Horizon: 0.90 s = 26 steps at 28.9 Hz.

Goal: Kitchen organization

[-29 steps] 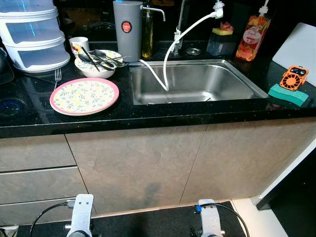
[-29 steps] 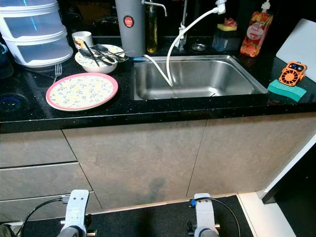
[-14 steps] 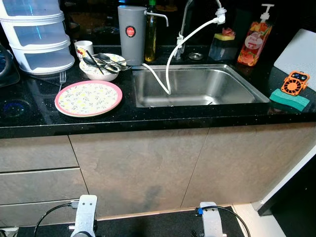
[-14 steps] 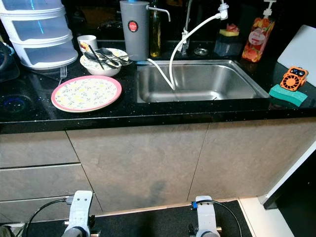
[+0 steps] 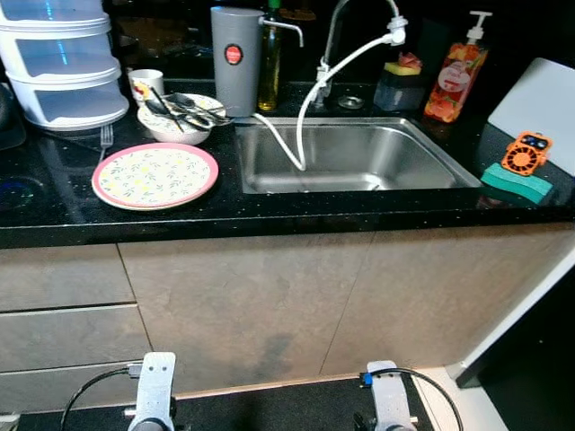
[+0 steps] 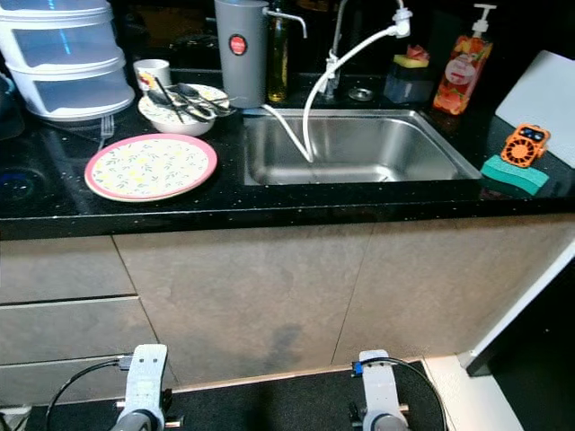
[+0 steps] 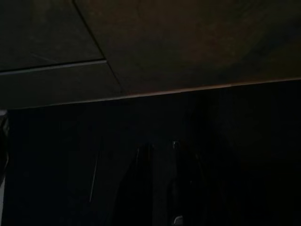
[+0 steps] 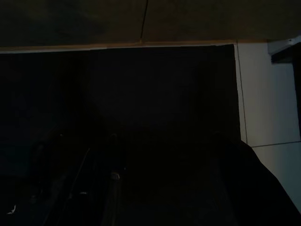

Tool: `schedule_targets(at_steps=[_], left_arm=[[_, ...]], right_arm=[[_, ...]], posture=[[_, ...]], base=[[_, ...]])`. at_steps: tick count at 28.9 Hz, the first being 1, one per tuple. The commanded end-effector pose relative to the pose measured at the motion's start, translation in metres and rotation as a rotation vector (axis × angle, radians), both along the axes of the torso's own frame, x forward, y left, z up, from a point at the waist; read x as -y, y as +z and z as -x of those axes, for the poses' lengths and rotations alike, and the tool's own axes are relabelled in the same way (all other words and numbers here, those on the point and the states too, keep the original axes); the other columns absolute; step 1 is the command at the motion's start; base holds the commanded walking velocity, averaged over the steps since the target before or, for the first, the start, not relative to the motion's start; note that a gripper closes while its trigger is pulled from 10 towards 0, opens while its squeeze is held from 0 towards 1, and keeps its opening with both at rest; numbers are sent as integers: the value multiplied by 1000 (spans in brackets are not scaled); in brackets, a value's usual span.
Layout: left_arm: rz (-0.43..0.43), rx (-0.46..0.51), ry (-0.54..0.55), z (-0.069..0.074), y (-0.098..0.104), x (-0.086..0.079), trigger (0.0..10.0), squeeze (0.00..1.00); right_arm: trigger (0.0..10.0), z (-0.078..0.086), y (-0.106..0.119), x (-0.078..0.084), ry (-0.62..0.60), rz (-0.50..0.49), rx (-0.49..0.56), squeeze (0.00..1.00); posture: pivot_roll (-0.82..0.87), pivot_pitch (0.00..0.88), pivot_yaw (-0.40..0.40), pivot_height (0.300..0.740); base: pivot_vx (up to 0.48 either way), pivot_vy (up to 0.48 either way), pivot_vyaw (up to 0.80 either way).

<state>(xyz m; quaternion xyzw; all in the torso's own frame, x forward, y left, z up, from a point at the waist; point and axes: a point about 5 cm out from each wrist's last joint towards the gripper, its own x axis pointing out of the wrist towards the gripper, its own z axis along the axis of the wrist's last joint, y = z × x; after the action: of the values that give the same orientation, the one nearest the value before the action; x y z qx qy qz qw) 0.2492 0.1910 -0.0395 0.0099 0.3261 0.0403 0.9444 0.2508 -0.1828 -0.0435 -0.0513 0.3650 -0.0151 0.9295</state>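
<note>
Plate (image 5: 154, 174): one, pink-rimmed, near left on black counter (image 5: 269, 208), left of sink (image 5: 350, 157). Jaw state of both hanging arms: cannot tell. One bowl (image 5: 177, 117) of cutlery behind; one fork (image 5: 105, 136); one soap bottle (image 5: 455, 72) far right.

Across the lower frame run beige cabinet fronts (image 5: 243, 296), with three drawer fronts (image 5: 63, 310) at lower left. A dark floor mat (image 5: 269, 409) lies at the bottom edge, and pale floor tile (image 5: 431, 395) shows at lower right.
</note>
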Motion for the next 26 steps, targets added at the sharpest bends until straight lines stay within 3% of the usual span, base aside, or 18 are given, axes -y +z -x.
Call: schedule_targets(at_steps=[1, 11, 14, 21, 26], left_arm=[[4, -19, -11, 2, -2, 2, 10000, 0], [30, -6, 12, -2, 1, 0, 10000, 0], [-38, -28, -41, 4, -3, 0, 10000, 0], [-35, -47, -28, 11, -7, -5, 10000, 0], [15, -44, 5, 12, -8, -5, 10000, 0]], right_arm=[[10000, 0, 0, 0, -21, -13, -2, 0], [10000, 7, -6, -7, -32, -51, -18, 0], [10000, 8, -7, -7, -57, -59, -27, 0], [10000, 8, -6, -3, -48, -8, -18, 0], [10000, 11, -9, -3, -124, -97, -26, 0]], posture=[[-7, 118, -32, 740], [-5, 93, -28, 740], [-6, 105, -26, 740], [-6, 103, -21, 740], [-7, 92, -19, 740]], base=[[0, 0, 0], [0, 0, 0], [0, 0, 0], [0, 0, 0], [0, 0, 0]])
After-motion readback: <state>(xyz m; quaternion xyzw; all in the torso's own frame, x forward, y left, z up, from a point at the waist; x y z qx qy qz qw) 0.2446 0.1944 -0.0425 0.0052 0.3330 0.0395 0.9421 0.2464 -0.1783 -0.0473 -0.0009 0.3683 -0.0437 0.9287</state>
